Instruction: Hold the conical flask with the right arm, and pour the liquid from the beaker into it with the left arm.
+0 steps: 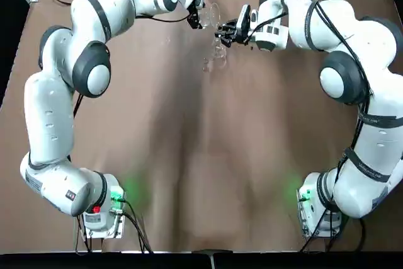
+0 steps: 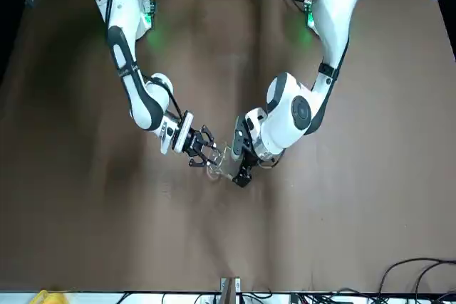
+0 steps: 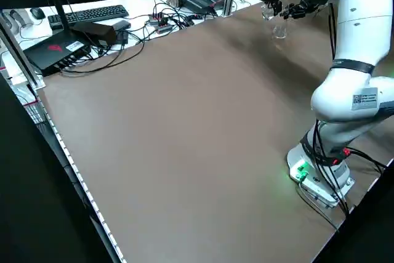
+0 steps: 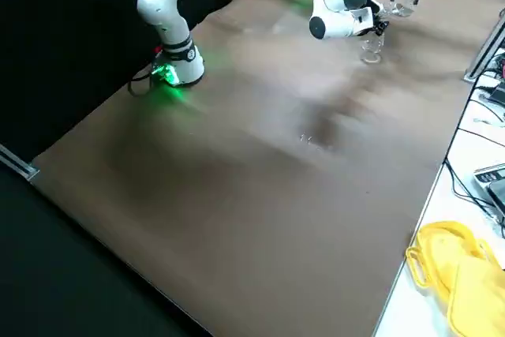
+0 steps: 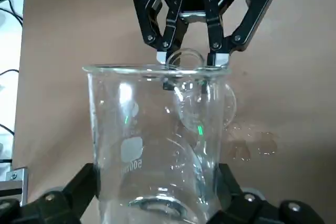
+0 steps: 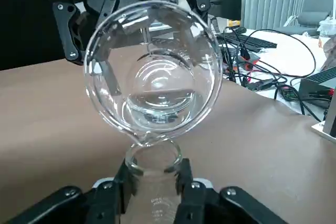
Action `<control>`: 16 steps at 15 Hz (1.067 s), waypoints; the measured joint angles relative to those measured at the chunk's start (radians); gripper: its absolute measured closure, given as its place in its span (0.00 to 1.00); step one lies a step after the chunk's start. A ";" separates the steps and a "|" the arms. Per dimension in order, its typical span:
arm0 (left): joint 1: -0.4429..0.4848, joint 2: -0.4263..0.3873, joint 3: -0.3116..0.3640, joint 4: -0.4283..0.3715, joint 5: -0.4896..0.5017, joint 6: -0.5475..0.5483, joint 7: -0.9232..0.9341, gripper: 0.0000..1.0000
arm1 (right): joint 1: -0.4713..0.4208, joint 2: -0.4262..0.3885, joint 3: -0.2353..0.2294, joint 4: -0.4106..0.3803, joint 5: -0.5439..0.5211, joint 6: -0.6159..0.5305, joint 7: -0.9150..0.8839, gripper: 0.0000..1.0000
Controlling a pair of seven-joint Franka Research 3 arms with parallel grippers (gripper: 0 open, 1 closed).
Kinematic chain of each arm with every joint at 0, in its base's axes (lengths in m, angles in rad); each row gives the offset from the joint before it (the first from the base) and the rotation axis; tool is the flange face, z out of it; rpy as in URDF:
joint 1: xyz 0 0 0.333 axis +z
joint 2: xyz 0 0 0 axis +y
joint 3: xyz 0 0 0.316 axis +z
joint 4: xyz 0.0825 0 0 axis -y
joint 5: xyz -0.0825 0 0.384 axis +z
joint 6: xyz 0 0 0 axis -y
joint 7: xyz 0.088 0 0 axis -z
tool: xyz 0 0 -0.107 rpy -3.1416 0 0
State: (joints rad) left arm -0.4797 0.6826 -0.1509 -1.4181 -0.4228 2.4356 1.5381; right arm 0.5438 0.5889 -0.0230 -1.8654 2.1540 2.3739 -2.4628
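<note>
nearest the left wrist camera, the beaker (image 5: 157, 129) is in the grip of the left tool (image 5: 160, 184), its two fingers parted by the width of the glass and pressed to opposite sides of the wall. the right tool (image 6: 155, 182) has the conical flask (image 6: 156, 203) pinched at its narrow neck, the fingers drawn in much closer together. both tools meet over the far part of the bench (image 1: 208, 155), between the two arms, the left one coming in from the left and the right one from the right. the beaker is tipped over towards the flask, and in the right wrist view its spout sits right at the flask's small mouth (whether glass touches glass, i cannot tell). i cannot make out whether any liquid is running across either. some clear wet spots (image 5: 266, 144) lie on the brown bench near the flask, a little to the robot's side of it. past the far edge, a pale counter (image 4: 402, 305) carries a crumpled yellow item (image 4: 458, 274) on the right and, over on the left, a black keyboard (image 3: 95, 15) with a tangle of dark cables (image 3: 154, 26) beside it.
</note>
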 joint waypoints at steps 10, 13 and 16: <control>-0.019 -0.015 0.000 0.000 0.123 0.000 -0.102 0.04 | 0.000 0.001 0.001 0.000 0.000 0.003 0.000 0.61; -0.020 -0.017 0.000 0.000 0.145 -0.013 -0.129 0.04 | 0.000 0.001 0.001 0.000 0.000 0.003 0.000 0.61; -0.028 -0.018 0.002 0.000 0.146 -0.017 -0.130 0.04 | 0.000 0.001 0.001 0.000 0.000 0.004 0.000 0.61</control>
State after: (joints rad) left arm -0.5079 0.6650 -0.1488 -1.4183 -0.2766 2.4185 1.4084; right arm 0.5442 0.5901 -0.0219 -1.8653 2.1544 2.3780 -2.4626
